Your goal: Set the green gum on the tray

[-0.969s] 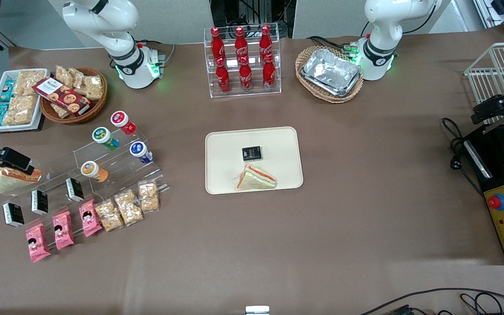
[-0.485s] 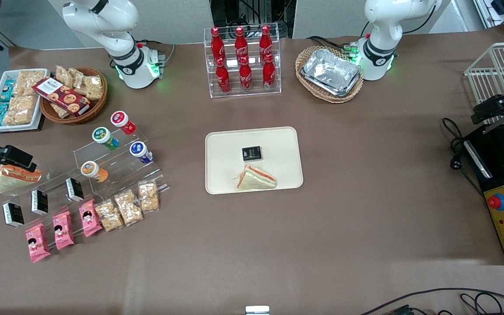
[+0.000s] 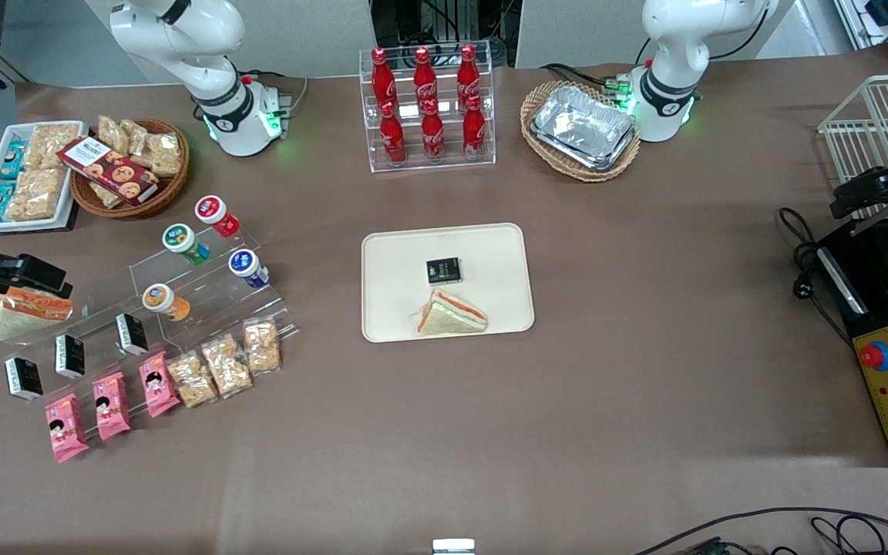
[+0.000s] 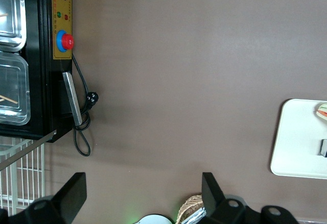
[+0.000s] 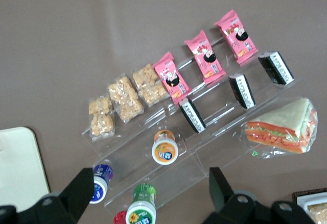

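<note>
Green gum [image 3: 185,243] upright on clear tiered stand [image 3: 205,289], upper left of front frame, untouched. End effector [image 5: 148,196] high above stand, fingers spread, apparently lining up descent. Tray [image 3: 490,247] mid-frame, upper corners free for placement.

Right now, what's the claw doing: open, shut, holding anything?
Claw: open, holding nothing, above the display stand, over the green gum; gum not yet on the tray.

Bright, even overhead light; soft shadows, sharp focus throughout.
</note>
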Motion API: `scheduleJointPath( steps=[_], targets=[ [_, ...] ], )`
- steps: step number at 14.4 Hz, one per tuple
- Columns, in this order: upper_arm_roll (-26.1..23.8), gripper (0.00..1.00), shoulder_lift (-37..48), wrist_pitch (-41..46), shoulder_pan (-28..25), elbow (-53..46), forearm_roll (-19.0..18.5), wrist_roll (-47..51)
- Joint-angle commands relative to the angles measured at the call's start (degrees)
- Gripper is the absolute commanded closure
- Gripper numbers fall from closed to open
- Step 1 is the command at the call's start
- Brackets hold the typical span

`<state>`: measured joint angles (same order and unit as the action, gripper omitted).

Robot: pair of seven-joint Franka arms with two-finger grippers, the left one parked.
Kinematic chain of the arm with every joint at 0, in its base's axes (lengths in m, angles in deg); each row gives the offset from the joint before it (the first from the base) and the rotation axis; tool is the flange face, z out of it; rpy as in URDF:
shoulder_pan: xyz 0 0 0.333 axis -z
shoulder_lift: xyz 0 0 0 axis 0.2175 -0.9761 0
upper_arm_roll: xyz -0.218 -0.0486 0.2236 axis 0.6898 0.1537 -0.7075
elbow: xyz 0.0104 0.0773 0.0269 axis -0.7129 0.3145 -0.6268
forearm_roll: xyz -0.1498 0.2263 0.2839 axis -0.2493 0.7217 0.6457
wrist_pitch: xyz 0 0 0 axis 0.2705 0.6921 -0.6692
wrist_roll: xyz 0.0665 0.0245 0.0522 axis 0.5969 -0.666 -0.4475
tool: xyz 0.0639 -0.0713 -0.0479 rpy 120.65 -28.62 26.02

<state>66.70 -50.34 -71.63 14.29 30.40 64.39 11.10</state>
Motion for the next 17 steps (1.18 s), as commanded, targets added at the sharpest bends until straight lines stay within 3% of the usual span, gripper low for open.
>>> scheduleJointPath(
  steps=[1, 7, 12, 17],
  targets=[
    [0.09, 0.00, 6.49, -1.38, -0.24, 9.63, 0.03, 0.18],
    [-0.17, 0.00, 17.93, -4.47, -0.24, 24.16, 0.20, 0.71],
    [-1.84, 0.00, 18.91, -8.15, -1.64, 31.80, 0.91, 1.84],
    [-2.11, 0.00, 21.45, -17.73, -3.66, 41.91, 0.91, 2.12]
  ],
)
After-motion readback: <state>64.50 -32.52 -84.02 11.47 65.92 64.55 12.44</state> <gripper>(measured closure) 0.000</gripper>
